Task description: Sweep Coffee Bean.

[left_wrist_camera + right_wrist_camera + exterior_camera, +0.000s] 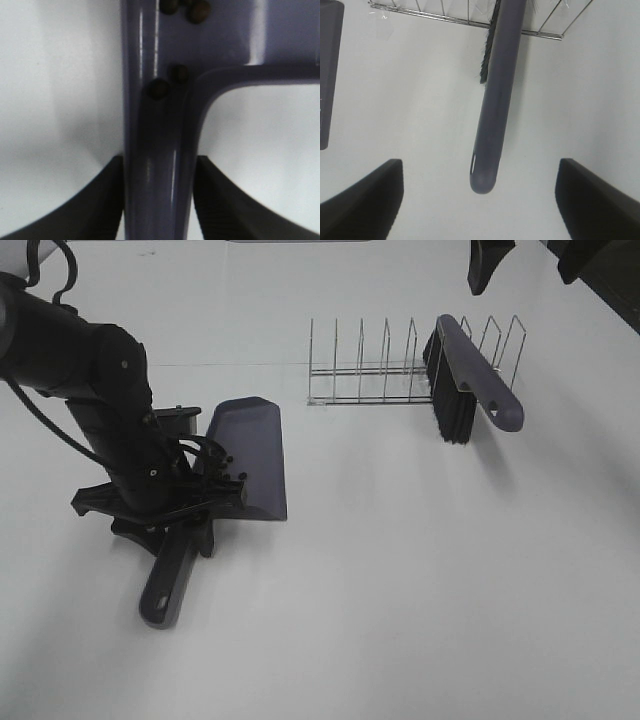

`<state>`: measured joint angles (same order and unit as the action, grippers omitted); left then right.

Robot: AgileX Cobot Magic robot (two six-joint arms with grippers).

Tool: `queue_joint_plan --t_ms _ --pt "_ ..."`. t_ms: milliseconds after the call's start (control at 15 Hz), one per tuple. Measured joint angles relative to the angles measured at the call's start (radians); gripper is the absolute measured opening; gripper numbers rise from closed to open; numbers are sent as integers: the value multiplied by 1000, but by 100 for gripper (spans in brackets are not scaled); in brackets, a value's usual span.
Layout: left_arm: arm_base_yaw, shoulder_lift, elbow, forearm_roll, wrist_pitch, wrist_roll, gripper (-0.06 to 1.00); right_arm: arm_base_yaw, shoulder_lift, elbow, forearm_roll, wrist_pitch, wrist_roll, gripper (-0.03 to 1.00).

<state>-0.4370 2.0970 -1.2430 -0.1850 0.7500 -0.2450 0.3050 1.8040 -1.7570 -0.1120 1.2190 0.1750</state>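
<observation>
White tabletop [420,570]: coffee beans [159,88] sit in dustpan [250,455] at its handle root, left gripper [159,200] jaws flank the handle, grip unclear; right gripper [480,200] spread near brush [492,100]; tilting could spill beans.

Plain white tabletop [420,590], evenly lit, soft shadows, dark strip at far right corner
</observation>
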Motion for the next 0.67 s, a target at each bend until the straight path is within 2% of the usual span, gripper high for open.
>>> queue_joint_plan --t_ms 67,133,333,467,667 --pt "0 0 -10 0 11 11 63 0 -32 30 0 0 2 73" --pt "0 0 -29 3 43 33 67 0 -66 63 0 0 2 73" --pt "0 0 -117 13 162 78 68 0 -170 170 0 0 5 73" --pt "0 -28 -213 45 280 92 69 0 -263 267 7 0 17 73" --pt "0 -153 -330 105 369 94 69 0 -426 438 38 0 19 73"
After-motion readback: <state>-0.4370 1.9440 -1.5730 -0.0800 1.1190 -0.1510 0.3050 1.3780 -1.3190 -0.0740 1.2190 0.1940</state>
